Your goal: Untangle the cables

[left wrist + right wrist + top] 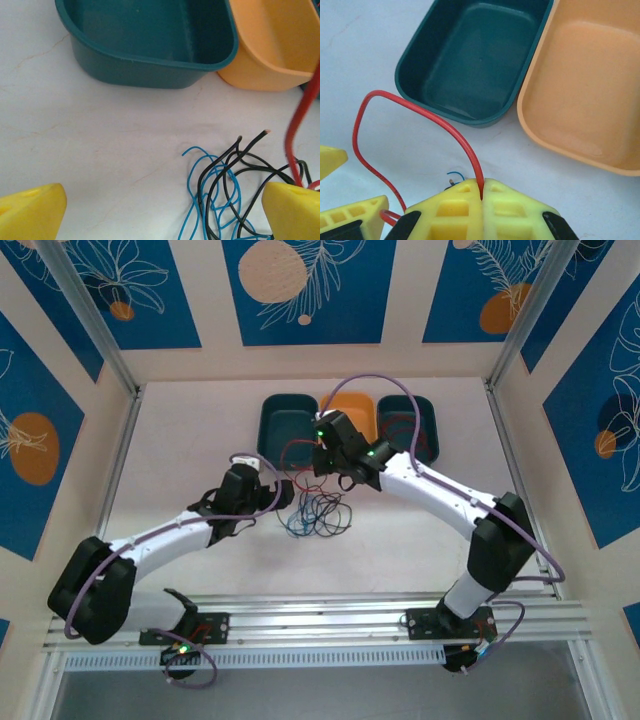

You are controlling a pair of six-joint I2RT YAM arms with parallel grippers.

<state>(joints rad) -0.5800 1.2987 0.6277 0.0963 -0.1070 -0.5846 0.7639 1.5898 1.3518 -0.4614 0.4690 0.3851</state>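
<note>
The right gripper [481, 192] pinches the thin red wire [415, 107], arching at centre left. The left gripper [160, 216] hangs spread wide above the white table [100, 140], with the blue and black wires [220, 195] tangled at lower right. Already under way, I'd say: red cable lies in the right teal bin, while the left teal plastic bin [470, 60] and the orange plastic bin [590, 85] sit empty.

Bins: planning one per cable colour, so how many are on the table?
3, in a row at the far side: left teal bin, orange bin in the middle, partly behind the right arm, and right teal bin.
</note>
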